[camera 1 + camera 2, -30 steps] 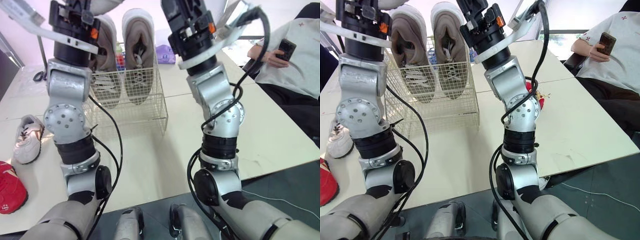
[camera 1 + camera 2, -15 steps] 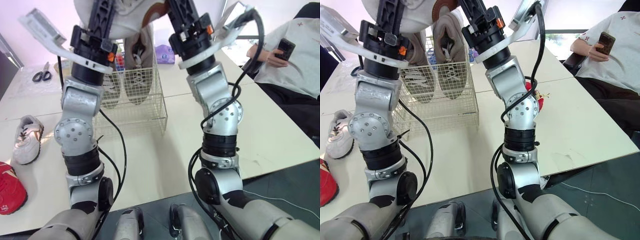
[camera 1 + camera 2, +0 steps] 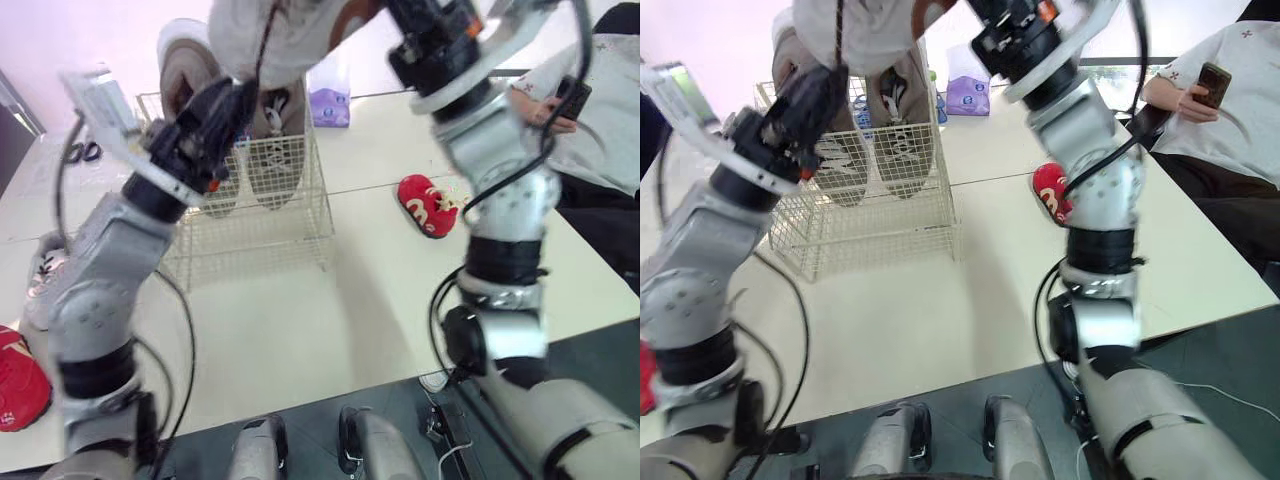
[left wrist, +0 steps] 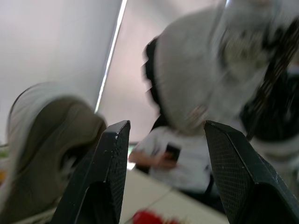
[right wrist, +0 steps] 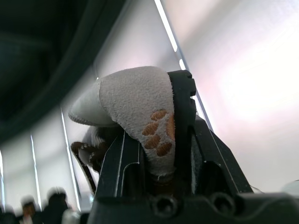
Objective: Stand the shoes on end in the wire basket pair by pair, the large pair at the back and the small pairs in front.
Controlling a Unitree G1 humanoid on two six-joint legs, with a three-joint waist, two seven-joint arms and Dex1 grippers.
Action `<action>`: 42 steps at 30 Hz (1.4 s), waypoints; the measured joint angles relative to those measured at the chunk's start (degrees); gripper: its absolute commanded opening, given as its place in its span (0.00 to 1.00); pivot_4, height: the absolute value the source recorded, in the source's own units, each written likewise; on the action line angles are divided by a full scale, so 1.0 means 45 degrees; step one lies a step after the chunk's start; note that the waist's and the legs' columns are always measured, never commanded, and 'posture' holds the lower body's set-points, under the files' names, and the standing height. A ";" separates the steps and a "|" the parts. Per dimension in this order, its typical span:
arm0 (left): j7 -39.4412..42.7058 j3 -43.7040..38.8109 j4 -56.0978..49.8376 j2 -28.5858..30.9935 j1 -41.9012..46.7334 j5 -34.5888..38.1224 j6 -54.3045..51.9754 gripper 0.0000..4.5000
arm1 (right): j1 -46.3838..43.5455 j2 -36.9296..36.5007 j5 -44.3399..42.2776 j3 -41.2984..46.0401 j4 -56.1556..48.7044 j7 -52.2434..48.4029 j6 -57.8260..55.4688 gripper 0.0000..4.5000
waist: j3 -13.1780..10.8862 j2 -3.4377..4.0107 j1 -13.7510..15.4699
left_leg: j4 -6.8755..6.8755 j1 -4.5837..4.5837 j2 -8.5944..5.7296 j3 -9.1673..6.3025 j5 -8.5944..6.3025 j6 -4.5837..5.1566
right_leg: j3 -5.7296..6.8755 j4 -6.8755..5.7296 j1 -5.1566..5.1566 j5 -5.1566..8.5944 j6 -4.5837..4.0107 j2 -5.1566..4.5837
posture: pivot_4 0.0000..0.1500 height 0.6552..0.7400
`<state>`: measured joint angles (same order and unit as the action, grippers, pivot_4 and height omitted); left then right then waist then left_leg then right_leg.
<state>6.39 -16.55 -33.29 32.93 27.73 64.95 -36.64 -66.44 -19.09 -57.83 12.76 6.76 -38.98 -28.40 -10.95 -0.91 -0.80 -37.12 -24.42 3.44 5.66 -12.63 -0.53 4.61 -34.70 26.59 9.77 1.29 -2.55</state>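
One big grey-brown shoe (image 3: 180, 70) and a second big shoe (image 3: 278, 150) stand on end, heels up, side by side in the white wire basket (image 3: 265, 225). They look like the large pair, so I think the first part of the job is done. I cannot tell if they sit right at the back.

A pale grey soft shoe with an orange paw print on its heel (image 5: 135, 100) is up in the air, at 12 o'clock from the basket. It is not in the basket yet.

More shoes wait on the cream table (image 3: 300, 320). A small red shoe (image 3: 425, 205) lies at 3 o'clock from the basket, well apart from it. A small white shoe (image 3: 35, 300) lies at 8 o'clock. Another red shoe (image 3: 20, 380) lies farther out the same way, at the table's edge. All of these have to go in front of the big pair, so I think less than half the job is done.

The right gripper (image 5: 156, 140) has its two black fingers pressed tight on the heel of the pale grey shoe and carries it. The left gripper (image 4: 166, 130) has its fingers spread wide with nothing between them. It is just under the hanging shoe, near the top of the basket. I cannot tell if it touches the shoe's lace.
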 measured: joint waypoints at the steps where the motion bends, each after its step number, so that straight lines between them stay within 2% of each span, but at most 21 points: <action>1: -0.0086 -0.0018 -0.0186 0.0213 -0.0343 -0.0046 -0.0184 0.60 | -0.0111 -0.0323 0.0373 -0.0078 0.0303 -0.0552 0.0172 0.13 | 0.0000 -0.0001 0.0017 | 0.0000 -0.0002 0.0006 0.0005 0.0000 0.0000 | 0.0007 0.0020 -0.0008 0.0001 -0.0004 0.0008 | 1.00 1.00; 3: -0.0432 -0.0152 -0.0958 0.0782 -0.1288 -0.0248 -0.0487 0.60 | -0.0882 -0.0644 0.2017 -0.0827 0.2132 -0.2239 0.1310 0.13 | -0.0002 0.0004 -0.0095 | 0.0003 0.0013 0.0028 0.0025 -0.0001 -0.0002 | 0.0001 0.0039 0.0001 -0.0018 -0.0029 0.0007 | 1.00 1.00; 5: -0.0901 -0.0206 -0.1697 0.0751 -0.1768 -0.0374 -0.0535 0.60 | -0.1326 -0.0526 0.3406 -0.1662 0.3706 -0.3453 0.2262 0.13 | -0.0002 0.0004 -0.0150 | 0.0005 0.0018 0.0044 0.0028 -0.0002 -0.0003 | 0.0016 0.0053 0.0000 -0.0032 -0.0049 0.0016 | 1.00 1.00; 12: -0.2348 0.0089 -0.3185 -0.0727 -0.4835 -0.1970 -0.0034 0.60 | -0.2828 0.0310 0.6539 -0.2818 0.8882 -0.6153 0.5591 0.13 | -0.0007 0.0004 0.0010 | 0.0018 -0.0040 0.0047 0.0051 -0.0002 -0.0004 | 0.0026 0.0068 0.0035 -0.0038 -0.0056 0.0027 | 1.00 1.00; 20: -0.2084 -0.0252 -0.3888 -0.0264 -0.6276 -0.2665 -0.0008 0.60 | -0.3945 0.0557 0.8596 -0.3276 1.1613 -0.7840 0.6826 0.13 | -0.0006 0.0004 0.0027 | 0.0009 -0.0050 0.0045 0.0057 -0.0009 -0.0015 | 0.0030 0.0103 0.0029 -0.0039 -0.0059 -0.0007 | 1.00 1.00; 27: -0.1733 -0.0736 -0.4130 0.0285 -0.6459 -0.2371 -0.0025 0.60 | -0.4110 0.0753 0.9788 -0.3246 1.2890 -0.7573 0.7604 0.13 | -0.0007 0.0005 -0.0008 | 0.0022 -0.0048 0.0048 0.0056 -0.0008 -0.0015 | 0.0032 0.0099 0.0037 -0.0042 -0.0061 0.0005 | 1.00 1.00; 28: -0.1696 -0.0743 -0.4121 0.0340 -0.6446 -0.2341 -0.0026 0.62 | -0.4161 0.0821 0.9921 -0.3239 1.3062 -0.7506 0.7725 0.36 | -0.0007 0.0005 -0.0006 | 0.0022 -0.0045 0.0050 0.0057 -0.0008 -0.0014 | 0.0035 0.0098 0.0034 -0.0042 -0.0061 0.0008 | 1.00 1.00; 29: -0.1680 -0.0742 -0.4109 0.0354 -0.6429 -0.2331 -0.0026 0.62 | -0.4165 0.0849 1.0058 -0.3227 1.3196 -0.7422 0.7795 0.45 | -0.0007 0.0005 -0.0005 | 0.0021 -0.0045 0.0051 0.0059 -0.0008 -0.0014 | 0.0036 0.0097 0.0033 -0.0043 -0.0062 0.0008 | 1.00 1.00; 33: -0.1651 -0.0741 -0.3938 0.0397 -0.6355 -0.2319 -0.0030 0.62 | -0.4161 0.0872 1.0343 -0.3090 1.3931 -0.7101 0.7882 0.92 | -0.0007 0.0005 0.0013 | 0.0010 -0.0045 0.0049 0.0059 -0.0007 -0.0014 | 0.0036 0.0093 0.0030 -0.0044 -0.0063 0.0002 | 1.00 1.00; 34: -0.1629 -0.0741 -0.3870 0.0412 -0.6331 -0.2296 -0.0033 0.62 | -0.4161 0.0868 1.0349 -0.2955 1.3975 -0.7039 0.7935 0.98 | -0.0007 0.0005 0.0004 | 0.0010 -0.0045 0.0049 0.0057 -0.0007 -0.0014 | 0.0034 0.0093 0.0030 -0.0044 -0.0062 0.0000 | 1.00 1.00; 42: -0.1457 -0.0764 -0.3626 0.0597 -0.6221 -0.2026 -0.0061 0.62 | -0.4087 0.0269 1.0259 -0.2064 1.3650 -0.7382 0.7771 0.98 | -0.0007 0.0005 0.0004 | 0.0017 -0.0045 0.0049 0.0062 -0.0006 -0.0013 | 0.0036 0.0094 0.0031 -0.0044 -0.0061 0.0006 | 1.00 1.00</action>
<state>-0.17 -19.98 -49.60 35.61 -0.26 55.83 -36.92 -84.83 -17.88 -11.66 3.47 68.18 -72.20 6.57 -10.99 -0.88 -0.78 -37.05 -24.62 3.66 5.94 -12.66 -0.59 4.77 -34.28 26.73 9.58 1.01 -2.52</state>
